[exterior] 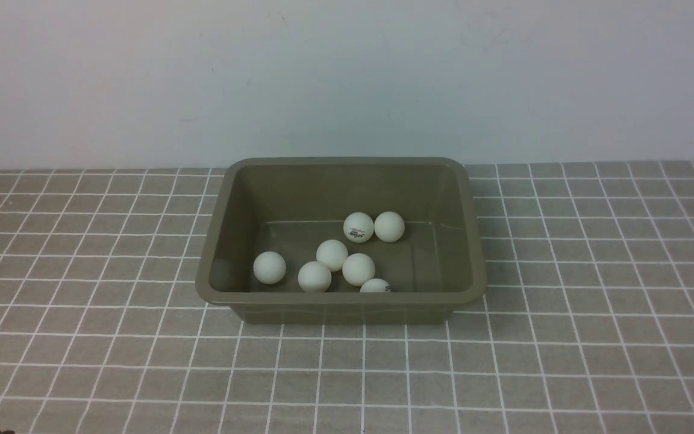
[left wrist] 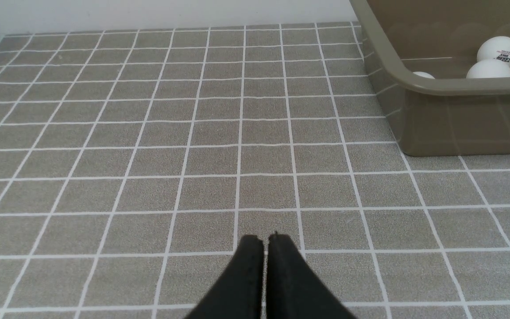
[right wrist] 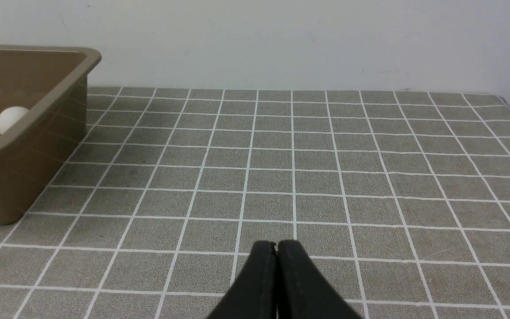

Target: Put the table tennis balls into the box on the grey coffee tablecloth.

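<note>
Left pincer [left wrist: 266, 238], black, two tapered fingers pressed together tip to tip, nothing between them; it sits low over the grey-brown cloth with a thin white grid of small squares [left wrist: 157, 146], well apart from the tub. Right pincer [right wrist: 276, 243], same black build, likewise closed tight and holding nothing, over bare cloth on the other side of the tub. Neither pincer appears in the front view.

Shallow rectangular olive-brown plastic tub with rounded corners and rolled rim [exterior: 217, 241] stands on the cloth in the middle of the desk, near the pale wall [exterior: 347, 72]. Inside it lie seven small matte white table tennis balls [exterior: 359, 269]: two touching at the far side, one of them with a dark printed logo [exterior: 358, 234]; one alone toward the left; four grouped near the front wall, the nearest partly hidden by the rim. No ball is seen on the cloth outside the tub
</note>
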